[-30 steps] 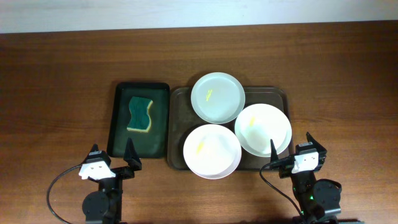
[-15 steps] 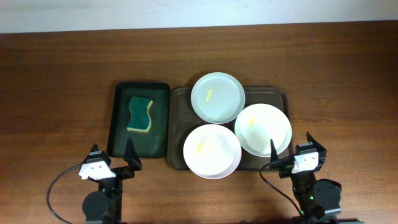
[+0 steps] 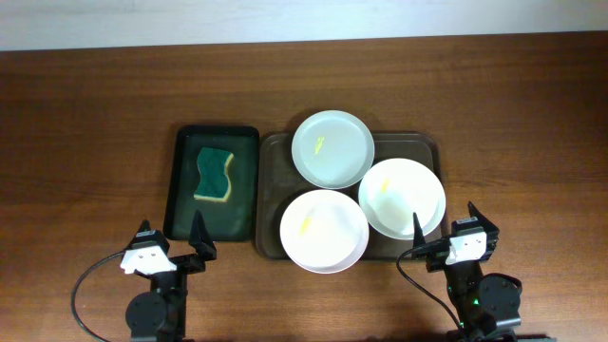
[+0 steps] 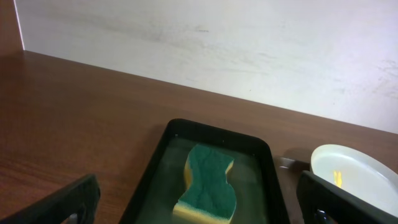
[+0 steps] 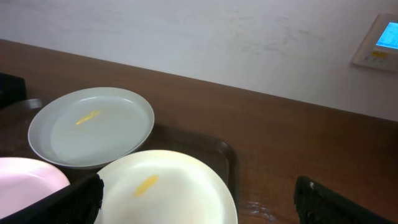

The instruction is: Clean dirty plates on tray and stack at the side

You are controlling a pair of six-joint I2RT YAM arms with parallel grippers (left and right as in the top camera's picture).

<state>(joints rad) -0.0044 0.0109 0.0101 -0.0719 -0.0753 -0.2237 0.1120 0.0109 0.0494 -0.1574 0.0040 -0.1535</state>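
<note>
Nearest the robot, on the near side of the brown tray, both arms sit low at the edge of the surface. The left gripper is off the green tray's near edge and the right gripper off the brown tray's near-right corner. Each has its jaws spread wide, empty, touching nothing.

On the tray, all three white plates show a small yellow smear, so none looks cleaned. The near plate hangs a little over the tray's near rim. The right plate lies by the tray's right rim, its edge meeting the near plate's, though I cannot tell which lies on top. Just left of the tray, a dark green tray holds a wavy-sided green-and-yellow sponge. Farthest out, the far plate juts over the tray's far rim.

The work looks unstarted, and the first step is probably fetching the sponge. To do it well, the left jaws should drop straight over the sponge's narrow waist, clear of the green tray's rim, and close softly — a hard squeeze would buckle it. The right jaws could pinch a plate's rim so it does not skid while wiped. The near plate seems the best to take first — it is the easiest to reach.
</note>
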